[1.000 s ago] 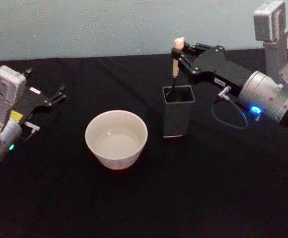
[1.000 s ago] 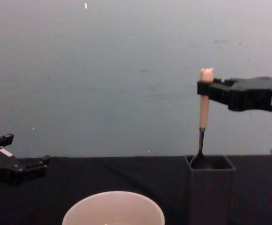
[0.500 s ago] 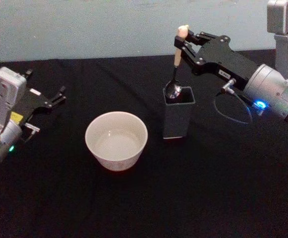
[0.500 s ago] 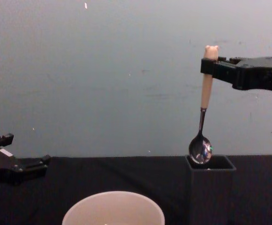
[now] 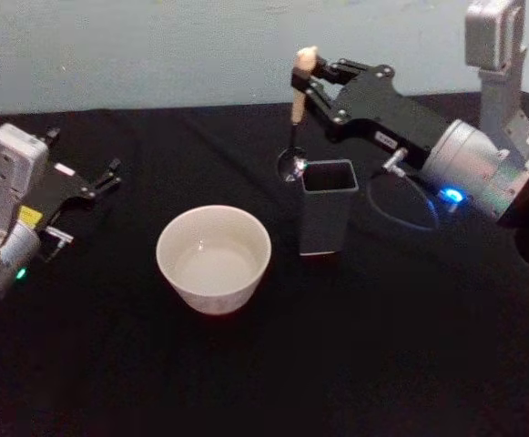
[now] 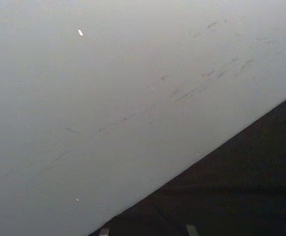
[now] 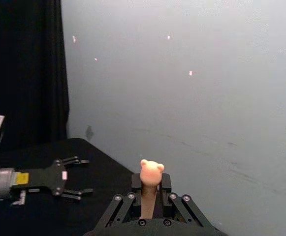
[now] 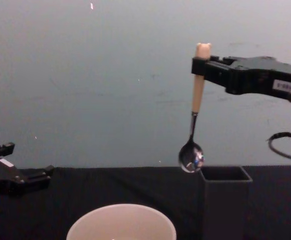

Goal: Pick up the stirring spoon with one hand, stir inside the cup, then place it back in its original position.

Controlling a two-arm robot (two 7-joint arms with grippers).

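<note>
My right gripper (image 5: 306, 85) is shut on the beige handle of the stirring spoon (image 8: 197, 100), just below its bear head (image 7: 151, 172). The spoon hangs upright in the air, its metal bowl (image 8: 191, 159) just left of and level with the rim of the dark grey square holder (image 5: 327, 218). The cream-white cup (image 5: 214, 256) stands on the black table, left of the holder and nearer to me; its rim (image 8: 121, 222) shows low in the chest view. My left gripper (image 5: 100, 179) rests open at the table's left side, far from the cup.
A black cloth covers the table (image 5: 264, 364), with a pale wall behind it. A dark cable (image 5: 410, 205) loops beside my right wrist, right of the holder.
The right gripper has lifted the spoon out of the holder and carried it left, so its bowl now hangs outside the holder's left rim. The left arm has stayed put.
</note>
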